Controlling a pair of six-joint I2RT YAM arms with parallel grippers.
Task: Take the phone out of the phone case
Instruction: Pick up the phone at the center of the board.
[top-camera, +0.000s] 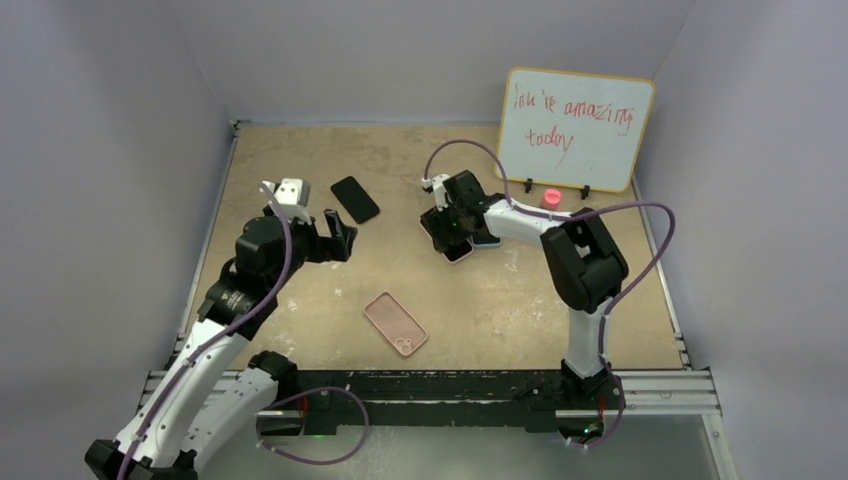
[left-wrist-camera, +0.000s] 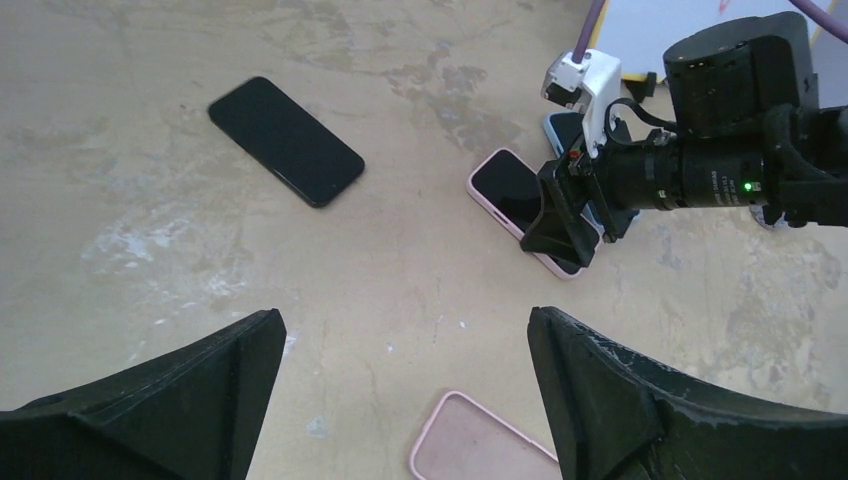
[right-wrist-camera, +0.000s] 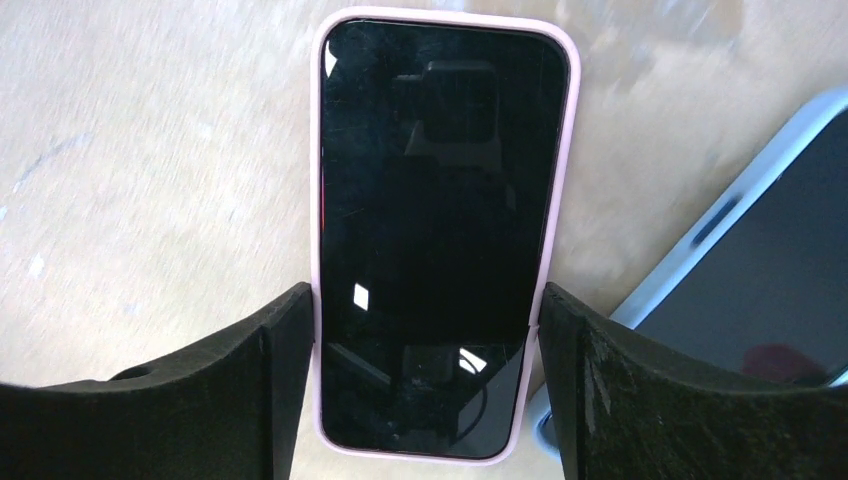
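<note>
Lying flat and screen-up on the counter (top-camera: 500, 320), the pink-cased phone (right-wrist-camera: 440, 230) sat right of center, directly under the right claw (right-wrist-camera: 425, 300). That claw was closed down to the phone's width. Its two black fingers (right-wrist-camera: 285, 385) pressed against the case's long edges near one end, and the phone was not lifted. No brand or label showed on the dark screen, only reflections.

A blue-cased phone (right-wrist-camera: 740, 280) lay just beside it, angled, partly under the same arm.

The left claw (left-wrist-camera: 400, 330) hung above the counter to the left, spread wide and gripping nothing.

A bare black phone (top-camera: 355, 199) lay just beyond the left claw, apart from it. An empty pink case (top-camera: 396, 323) lay nearer the arm bases, between the two arms, inner side up.

A whiteboard (top-camera: 575, 128) leaned at the far right wall with red handwriting. "amazing today" was readable; the first word was unclear. A small pink object (top-camera: 551, 197) sat at its foot.
</note>
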